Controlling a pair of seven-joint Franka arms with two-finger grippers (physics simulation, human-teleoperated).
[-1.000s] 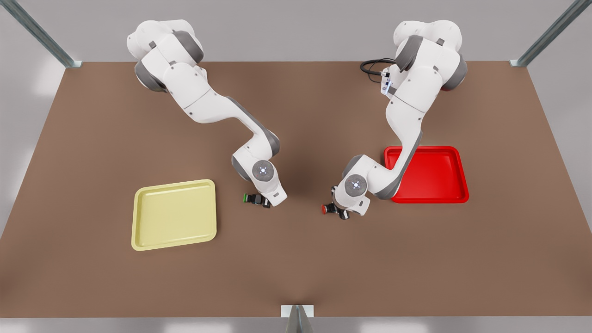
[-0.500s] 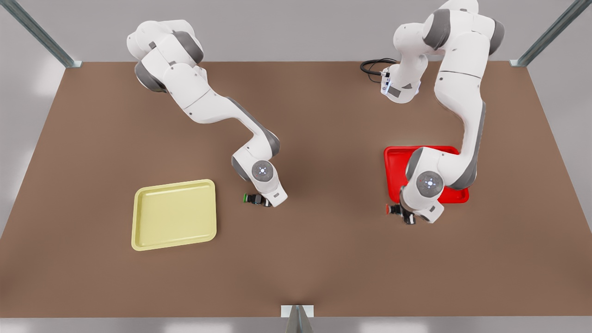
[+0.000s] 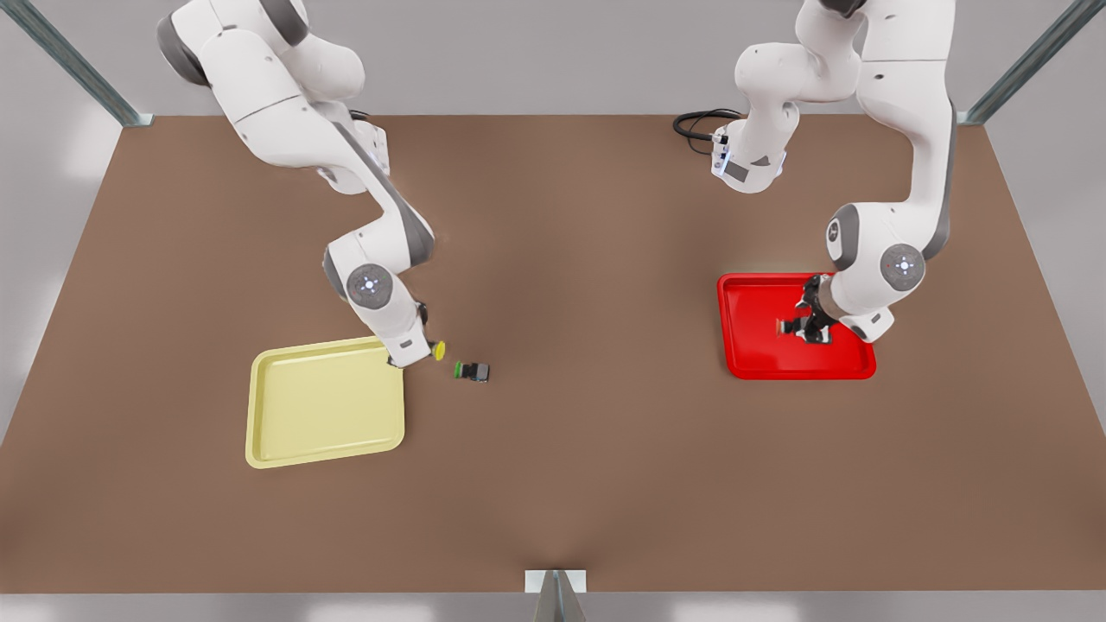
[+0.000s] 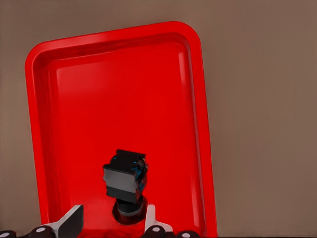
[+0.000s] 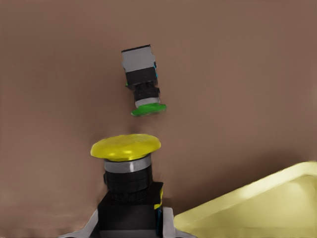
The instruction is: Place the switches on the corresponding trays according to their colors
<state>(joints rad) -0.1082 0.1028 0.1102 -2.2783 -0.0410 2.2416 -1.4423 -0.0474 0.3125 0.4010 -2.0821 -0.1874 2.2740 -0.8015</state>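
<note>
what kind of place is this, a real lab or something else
Probably a simulated sorting bench, not a real lab: a bare brown table, metal frame posts at its corners, and a yellow tray and red tray for colour-matched switches.

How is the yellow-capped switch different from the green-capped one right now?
The yellow-capped switch is gripped in the right claw beside the yellow tray; the green-capped switch lies free on the table. The yellow cap looks wider than the green one. The two switches' caps point opposite ways. Both have dark bodies and round caps.
</note>
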